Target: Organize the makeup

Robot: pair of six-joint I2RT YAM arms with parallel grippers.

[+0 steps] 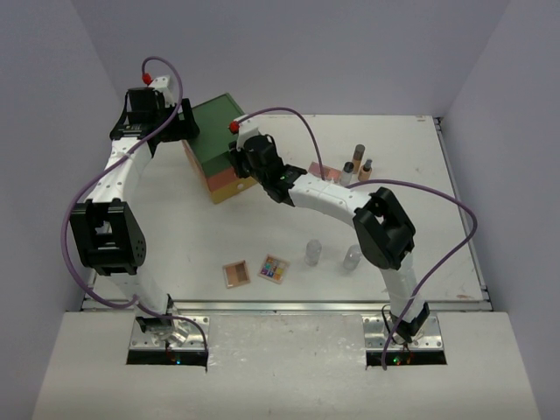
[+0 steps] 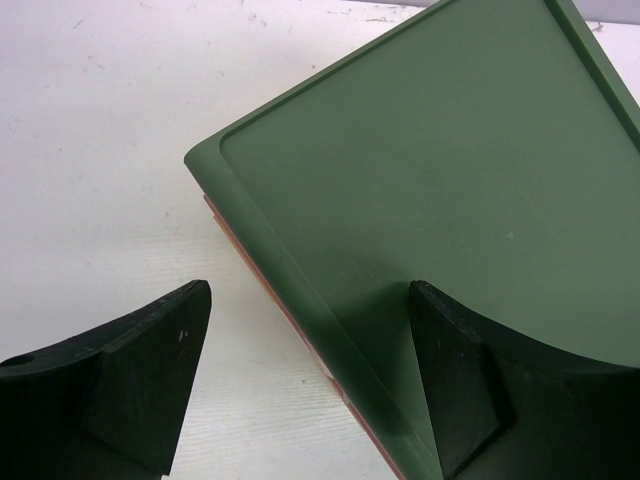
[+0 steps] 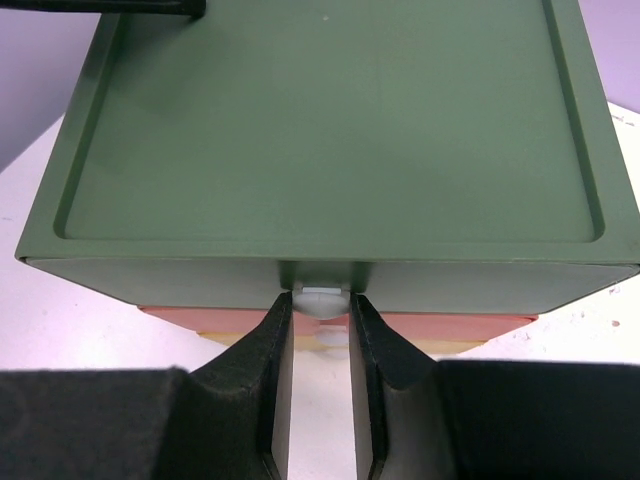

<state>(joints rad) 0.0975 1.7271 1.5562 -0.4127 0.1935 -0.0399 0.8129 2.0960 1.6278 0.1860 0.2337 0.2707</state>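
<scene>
Makeup [image 1: 352,257], top view only: tan palette [image 1: 235,275], multicoloured palette [image 1: 274,269] and two bottles [image 1: 312,253] near table's [image 1: 437,219] front edge; tubes [image 1: 358,162] far right. All well apart from both grippers. Left gripper [image 2: 308,300] wide open, empty, over chest's [image 2: 450,180] corner. Right wrist view: right gripper [image 3: 320,305] pinched on top-drawer knob [image 3: 320,295]. Chest sits well back from palettes.

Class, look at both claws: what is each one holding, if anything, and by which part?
The right claw pinches the small white knob of the chest's top green drawer. The left claw hangs open over the chest and holds nothing.
</scene>
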